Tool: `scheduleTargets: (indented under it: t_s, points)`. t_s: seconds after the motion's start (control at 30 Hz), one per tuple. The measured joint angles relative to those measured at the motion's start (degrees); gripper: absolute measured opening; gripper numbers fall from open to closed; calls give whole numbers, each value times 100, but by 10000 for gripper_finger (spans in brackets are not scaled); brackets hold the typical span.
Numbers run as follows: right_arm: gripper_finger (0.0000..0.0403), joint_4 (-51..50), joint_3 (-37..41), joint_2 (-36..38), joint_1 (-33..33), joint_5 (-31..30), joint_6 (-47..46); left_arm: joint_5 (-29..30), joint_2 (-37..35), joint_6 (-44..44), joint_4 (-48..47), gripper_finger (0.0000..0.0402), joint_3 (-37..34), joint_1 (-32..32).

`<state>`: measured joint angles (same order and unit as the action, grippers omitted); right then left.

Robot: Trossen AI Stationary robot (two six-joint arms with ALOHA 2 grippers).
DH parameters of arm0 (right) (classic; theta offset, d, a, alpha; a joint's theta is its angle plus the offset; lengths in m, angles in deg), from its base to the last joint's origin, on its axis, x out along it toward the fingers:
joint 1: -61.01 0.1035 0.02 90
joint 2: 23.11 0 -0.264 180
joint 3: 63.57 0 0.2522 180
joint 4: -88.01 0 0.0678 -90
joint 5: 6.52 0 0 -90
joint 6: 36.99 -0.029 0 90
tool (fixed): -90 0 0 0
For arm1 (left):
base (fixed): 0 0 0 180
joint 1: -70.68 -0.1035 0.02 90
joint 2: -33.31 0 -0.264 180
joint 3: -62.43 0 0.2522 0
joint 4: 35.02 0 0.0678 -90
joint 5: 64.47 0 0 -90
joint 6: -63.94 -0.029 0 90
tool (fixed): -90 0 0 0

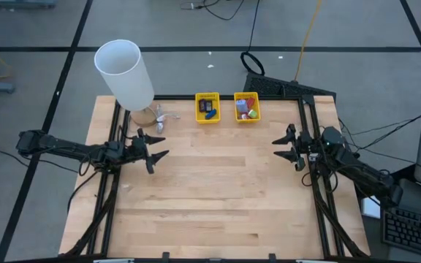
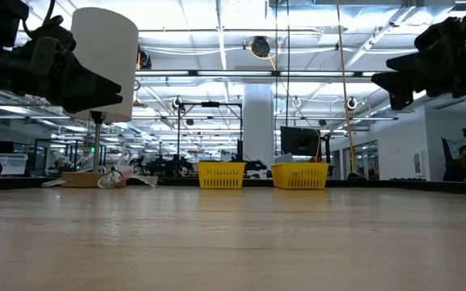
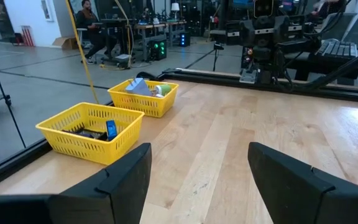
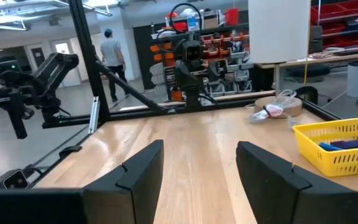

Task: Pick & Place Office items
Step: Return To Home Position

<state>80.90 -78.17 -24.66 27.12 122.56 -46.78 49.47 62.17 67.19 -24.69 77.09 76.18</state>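
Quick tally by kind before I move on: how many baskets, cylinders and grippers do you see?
Yellow baskets: 2
White cylinder: 1
Grippers: 2, left gripper and right gripper, both open
Total: 5

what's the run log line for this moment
left gripper: open, empty, above table left side | right gripper: open, empty, above right side | office items: inside yellow baskets at back edge

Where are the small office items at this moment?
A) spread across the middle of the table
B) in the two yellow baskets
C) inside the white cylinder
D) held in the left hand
B: the items lie inside the baskets, and the left hand and right hand are open, holding nothing.
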Motion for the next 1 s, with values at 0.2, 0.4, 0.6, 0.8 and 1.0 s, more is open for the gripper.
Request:
scheduleTargets:
  t_s: [0.2, 0.4, 0.6, 0.8, 1.0]
  points:
    - [192, -2, 4, 0, 0, 4, -98, 0, 0, 0, 1, 271, 0, 0]
    - [191, -71, 4, -5, 177, 348, -460, 0, 0, -2, -1, 271, 0, 0]
    - [191, -127, 4, -2, 1050, 1516, 18, 0, 0, -2, 1, 271, 0, 0]
    - [193, -54, 4, -2, 2357, 610, 253, 0, 0, -2, -1, 271, 0, 0]
    - [193, 498, 4, 0, 3257, -759, 625, 0, 0, -2, -1, 271, 0, 0]
